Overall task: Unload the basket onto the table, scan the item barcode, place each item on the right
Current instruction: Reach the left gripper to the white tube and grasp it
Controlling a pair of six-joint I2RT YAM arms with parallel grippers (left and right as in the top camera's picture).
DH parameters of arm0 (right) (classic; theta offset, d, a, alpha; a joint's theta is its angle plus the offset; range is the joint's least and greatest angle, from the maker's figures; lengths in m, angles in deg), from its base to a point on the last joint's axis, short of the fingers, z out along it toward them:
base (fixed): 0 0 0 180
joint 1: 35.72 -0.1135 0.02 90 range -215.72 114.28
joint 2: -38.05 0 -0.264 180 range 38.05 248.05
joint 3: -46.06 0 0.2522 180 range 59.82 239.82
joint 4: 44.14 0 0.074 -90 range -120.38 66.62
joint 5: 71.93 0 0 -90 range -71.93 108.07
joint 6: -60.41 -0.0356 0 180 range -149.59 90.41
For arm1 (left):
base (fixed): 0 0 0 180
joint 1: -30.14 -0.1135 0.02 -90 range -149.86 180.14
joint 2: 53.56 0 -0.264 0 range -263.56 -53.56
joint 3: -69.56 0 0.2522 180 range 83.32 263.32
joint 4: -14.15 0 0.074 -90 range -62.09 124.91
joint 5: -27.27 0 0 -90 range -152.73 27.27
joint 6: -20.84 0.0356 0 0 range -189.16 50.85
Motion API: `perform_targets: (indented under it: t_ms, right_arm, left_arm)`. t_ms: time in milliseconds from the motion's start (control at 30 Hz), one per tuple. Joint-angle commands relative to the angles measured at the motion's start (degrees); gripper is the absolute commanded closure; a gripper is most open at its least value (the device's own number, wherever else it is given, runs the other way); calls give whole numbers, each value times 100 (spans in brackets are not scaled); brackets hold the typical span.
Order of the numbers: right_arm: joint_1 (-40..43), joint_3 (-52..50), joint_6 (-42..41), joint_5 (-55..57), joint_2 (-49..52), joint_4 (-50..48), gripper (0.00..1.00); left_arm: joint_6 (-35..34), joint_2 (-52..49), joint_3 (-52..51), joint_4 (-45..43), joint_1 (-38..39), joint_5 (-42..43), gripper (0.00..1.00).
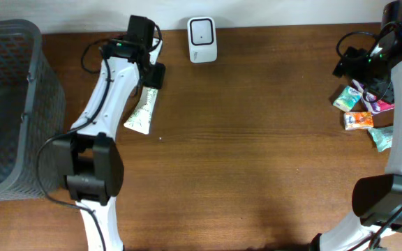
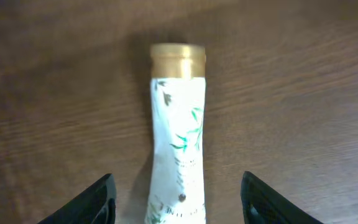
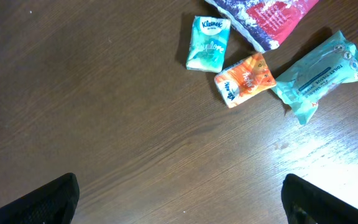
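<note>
A white tube with green leaf print (image 2: 179, 137) and a gold cap (image 2: 178, 60) lies flat on the brown table (image 1: 257, 139), cap pointing away from my left wrist camera. My left gripper (image 2: 178, 186) hovers above the tube, one black finger on each side, with bare wood showing in both gaps; it is open and not touching the tube. From overhead the tube (image 1: 140, 111) pokes out below the left gripper (image 1: 152, 78). A white barcode scanner (image 1: 202, 40) stands at the back edge. My right gripper (image 3: 179, 186) is wide open over bare wood.
A grey mesh basket (image 1: 5, 104) fills the far left. By the right arm lie a teal Kleenex pack (image 3: 208, 42), an orange tissue pack (image 3: 244, 79), a teal wipes packet (image 3: 319, 74) and a purple-red bag (image 3: 260, 15).
</note>
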Motion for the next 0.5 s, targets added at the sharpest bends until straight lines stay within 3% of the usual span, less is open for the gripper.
perform_targets:
  t_ms: [0, 133, 167, 233, 367, 400, 467]
  right_arm:
    - [15, 17, -72, -11, 9, 15, 1]
    - [15, 17, -74, -11, 9, 15, 1]
    - [15, 17, -72, -13, 9, 15, 1]
    - [15, 17, -72, -11, 9, 15, 1]
    - [15, 17, -72, -11, 9, 15, 1]
    - [15, 17, -72, -13, 9, 15, 1]
    - [15, 17, -72, -11, 9, 15, 1]
  left_arm:
    - [-61, -520, 15, 2, 7, 302, 37]
    - [-63, -1027, 15, 4, 4, 691, 43]
    - [-79, -1104, 15, 4, 4, 693, 47]
    - [-79, -1137, 15, 13, 7, 820, 64]
    - [-76, -1137, 15, 229, 7, 2450, 95]
    - [-76, -1137, 15, 339, 17, 2837, 100]
    - [-76, -1137, 15, 605, 162, 3563, 100]
